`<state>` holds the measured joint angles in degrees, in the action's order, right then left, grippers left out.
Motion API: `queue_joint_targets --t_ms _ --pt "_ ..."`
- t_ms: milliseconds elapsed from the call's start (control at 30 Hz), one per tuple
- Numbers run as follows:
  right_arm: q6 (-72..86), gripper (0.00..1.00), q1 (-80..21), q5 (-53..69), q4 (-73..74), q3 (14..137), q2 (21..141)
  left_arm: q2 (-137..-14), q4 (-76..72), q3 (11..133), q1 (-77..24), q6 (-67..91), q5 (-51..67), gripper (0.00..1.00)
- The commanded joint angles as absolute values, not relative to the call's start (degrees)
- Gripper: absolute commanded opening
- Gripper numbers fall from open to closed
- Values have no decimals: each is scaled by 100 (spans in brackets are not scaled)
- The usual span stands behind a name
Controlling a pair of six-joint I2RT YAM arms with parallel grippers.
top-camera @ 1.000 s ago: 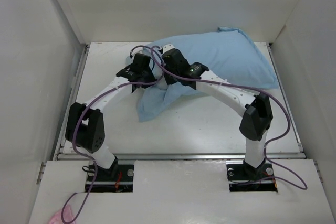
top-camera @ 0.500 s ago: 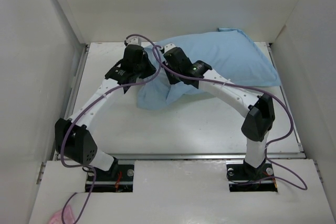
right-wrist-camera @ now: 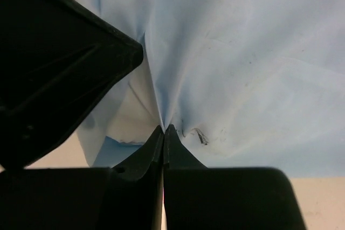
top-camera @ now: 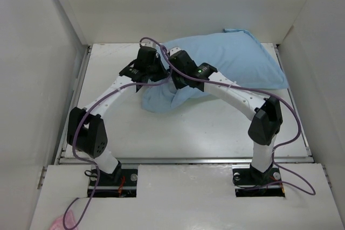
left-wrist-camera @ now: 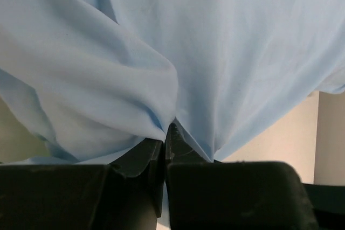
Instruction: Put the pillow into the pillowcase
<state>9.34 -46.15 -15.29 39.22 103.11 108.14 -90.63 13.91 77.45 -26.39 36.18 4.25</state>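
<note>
The light blue pillowcase (top-camera: 237, 57) lies plump at the back right of the table, and its loose end (top-camera: 161, 98) is bunched toward the middle. The pillow is hidden. A whitish patch (right-wrist-camera: 129, 114) shows beside the right fingertips; I cannot tell what it is. Over the bunched end, my left gripper (top-camera: 157, 72) is shut on a pinched fold of the pillowcase (left-wrist-camera: 161, 52), fabric draping over its fingers (left-wrist-camera: 183, 144). Close beside it, my right gripper (top-camera: 173, 76) is also shut on a fold of the pillowcase (right-wrist-camera: 242, 52), the cloth puckering at its tips (right-wrist-camera: 163, 129).
White walls (top-camera: 43, 52) close in the table (top-camera: 215, 127) on the left, back and right. Purple cables (top-camera: 161, 52) loop over both wrists. The left gripper's black body (right-wrist-camera: 54, 63) fills the right wrist view's upper left. A pink object (top-camera: 56, 223) lies at the near left.
The left gripper went back, then came right, closer to the right gripper; its elbow dropped and rose again. The pillowcase's loose end has drawn in from the near side and bunched up.
</note>
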Motion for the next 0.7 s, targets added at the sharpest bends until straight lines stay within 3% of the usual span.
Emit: queue_joint_targets --t_ms 0,333,667 --pt "861 0 -4667 -1722 3919 10292 10450 -9184 1028 8024 -2733 3507 633 0" --pt "923 0 -4667 -1548 4061 10819 9862 -9183 431 7374 -3059 3674 694 0" --pt "923 0 -4667 -123 3823 10635 9563 -10063 -149 8190 -3226 4157 99 0"
